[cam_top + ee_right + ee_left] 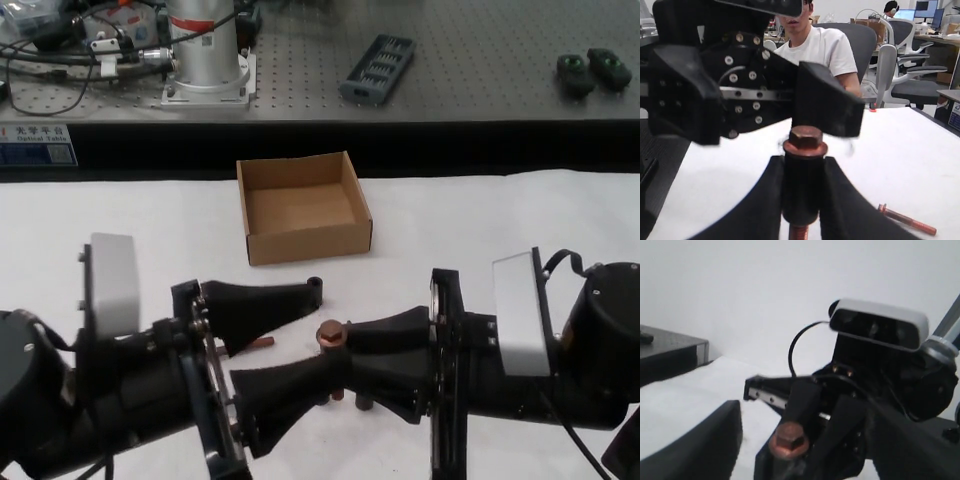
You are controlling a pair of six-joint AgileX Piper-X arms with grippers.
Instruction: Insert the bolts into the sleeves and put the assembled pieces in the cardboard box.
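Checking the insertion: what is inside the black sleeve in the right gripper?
A copper bolt: its hex head sits atop the sleeve and its threaded tip shows below. The shank is hidden by the sleeve, clamped in the right gripper.

High view: left arm (pixel 60 395) enters from 8 o'clock, left gripper (pixel 327 328) pointing to 3 o'clock with fingers spread wide, facing right arm (pixel 600 345) from 4 o'clock, right gripper (pixel 801 180) pointing to 9 o'clock, clamped on a sleeve (pixel 801 200).
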